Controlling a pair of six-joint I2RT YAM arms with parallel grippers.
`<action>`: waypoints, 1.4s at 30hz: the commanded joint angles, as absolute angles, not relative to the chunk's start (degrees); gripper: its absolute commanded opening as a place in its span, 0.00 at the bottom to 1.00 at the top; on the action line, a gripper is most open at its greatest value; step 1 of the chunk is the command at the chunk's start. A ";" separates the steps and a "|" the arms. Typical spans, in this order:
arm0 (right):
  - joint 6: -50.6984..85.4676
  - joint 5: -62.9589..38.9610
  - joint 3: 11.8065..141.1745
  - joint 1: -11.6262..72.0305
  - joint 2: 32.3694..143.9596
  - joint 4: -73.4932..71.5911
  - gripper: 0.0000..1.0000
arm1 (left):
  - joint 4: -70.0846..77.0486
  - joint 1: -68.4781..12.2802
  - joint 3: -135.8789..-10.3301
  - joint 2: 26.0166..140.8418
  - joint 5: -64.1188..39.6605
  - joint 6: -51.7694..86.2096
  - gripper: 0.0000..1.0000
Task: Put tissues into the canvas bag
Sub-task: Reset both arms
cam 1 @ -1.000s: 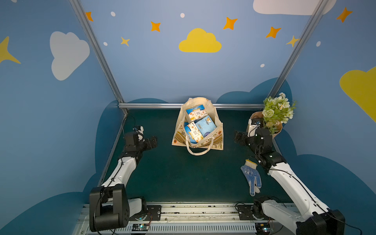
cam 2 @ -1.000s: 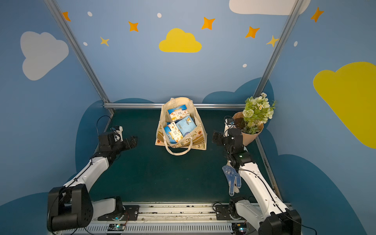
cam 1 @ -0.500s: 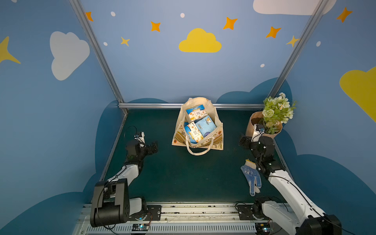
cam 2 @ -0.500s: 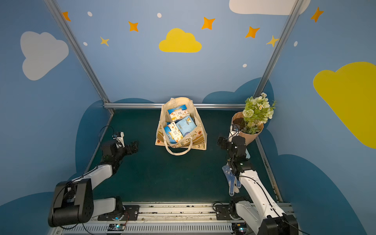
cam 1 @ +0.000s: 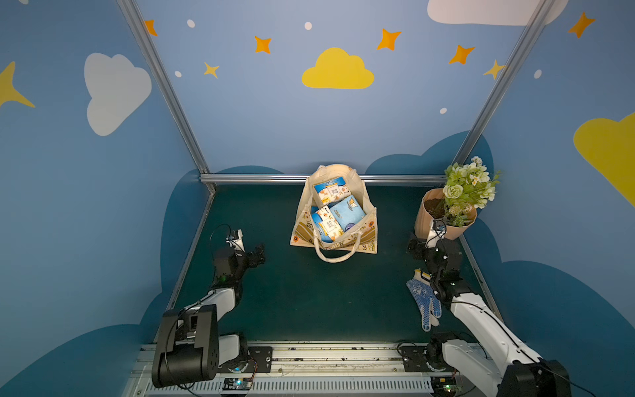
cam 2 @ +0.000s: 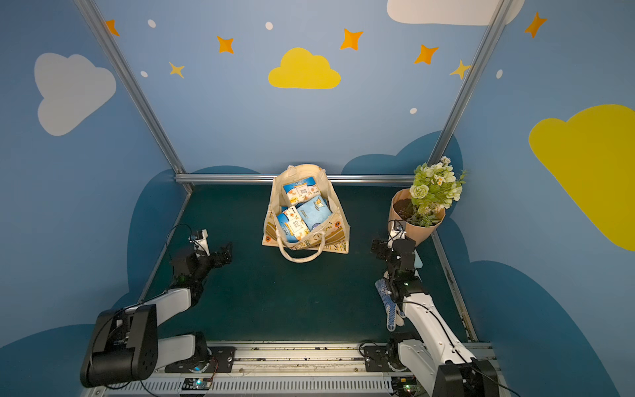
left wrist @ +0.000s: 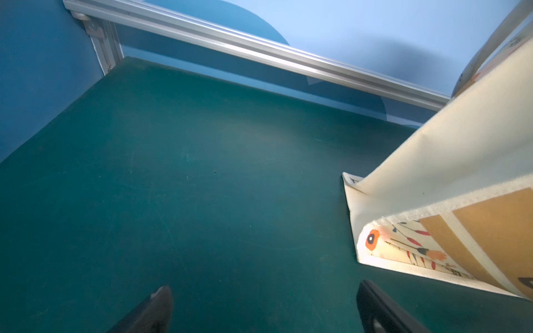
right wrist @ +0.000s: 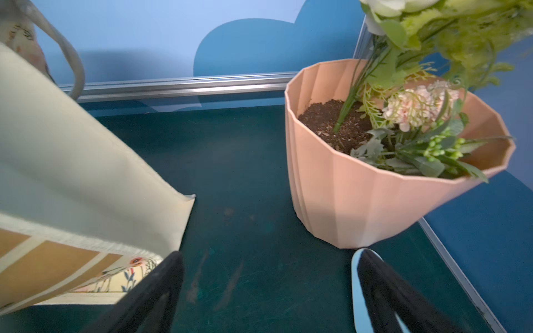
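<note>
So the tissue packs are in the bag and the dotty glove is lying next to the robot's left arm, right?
Not quite. The glove lies next to the right arm, not the left one; both top views show it. The tissue packs are in the canvas bag, as you said.

The cream canvas bag stands open, mouth up, towards the back, with one rope handle drooping forward. Blue-and-white tissues lie piled inside it, several packs showing.

One canvas bag, three plainly visible tissue packs, one flower pot, one glove.
</note>
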State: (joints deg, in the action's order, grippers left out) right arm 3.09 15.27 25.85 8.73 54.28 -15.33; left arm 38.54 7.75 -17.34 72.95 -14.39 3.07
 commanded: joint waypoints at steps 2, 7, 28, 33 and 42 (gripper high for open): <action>1.49 16.48 24.55 7.76 53.53 -20.45 0.95 | 44.16 7.86 -17.56 75.75 -14.33 4.62 1.00; 1.43 18.26 22.81 7.00 52.49 -23.22 0.95 | 52.64 7.93 -16.98 83.60 -12.70 5.08 1.00; 4.43 8.03 17.19 1.22 77.67 -48.46 0.95 | 43.42 5.89 -23.51 86.92 -10.28 2.99 1.00; 4.52 5.17 18.09 0.61 85.87 -54.28 0.95 | 43.09 5.64 -23.64 86.99 -9.89 2.94 1.00; 1.52 0.91 22.04 1.25 86.75 -48.07 0.95 | 41.78 4.44 -24.35 87.05 -7.15 2.63 1.00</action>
State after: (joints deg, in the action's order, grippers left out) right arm 3.07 2.96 20.95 0.93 86.76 -48.82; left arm 42.81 4.84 -23.40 86.43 -8.84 3.40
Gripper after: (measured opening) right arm 0.950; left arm 0.998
